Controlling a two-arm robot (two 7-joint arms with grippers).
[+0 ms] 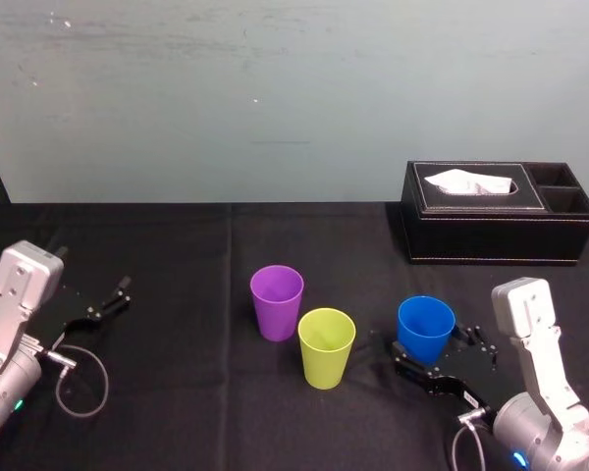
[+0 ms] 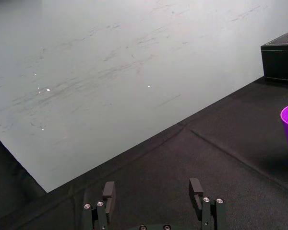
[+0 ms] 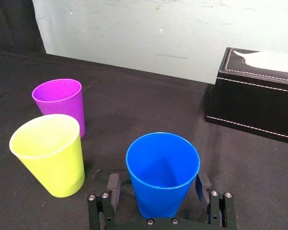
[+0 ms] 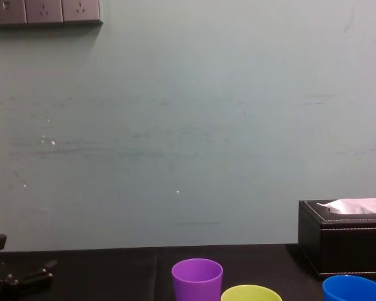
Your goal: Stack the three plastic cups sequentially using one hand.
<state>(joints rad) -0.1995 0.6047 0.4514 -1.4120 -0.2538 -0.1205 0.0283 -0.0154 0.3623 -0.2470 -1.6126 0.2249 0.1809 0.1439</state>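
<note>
Two spread tools: right tool (image 3: 157, 184) straddles blue cup (image 3: 162, 163) with gaps (left tool (image 2: 151, 189) parked).

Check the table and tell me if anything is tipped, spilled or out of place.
Nothing stands out. The purple cup, green cup and blue cup stand upright and apart, with nothing spilled. The right claw sits open around the blue cup; the left claw rests open far to the left.

Three plastic cups (image 1: 277, 302) (image 1: 326, 347) (image 1: 425, 329), one tissue box (image 1: 496, 226), two claws (image 1: 108, 299) (image 1: 438, 345).
</note>
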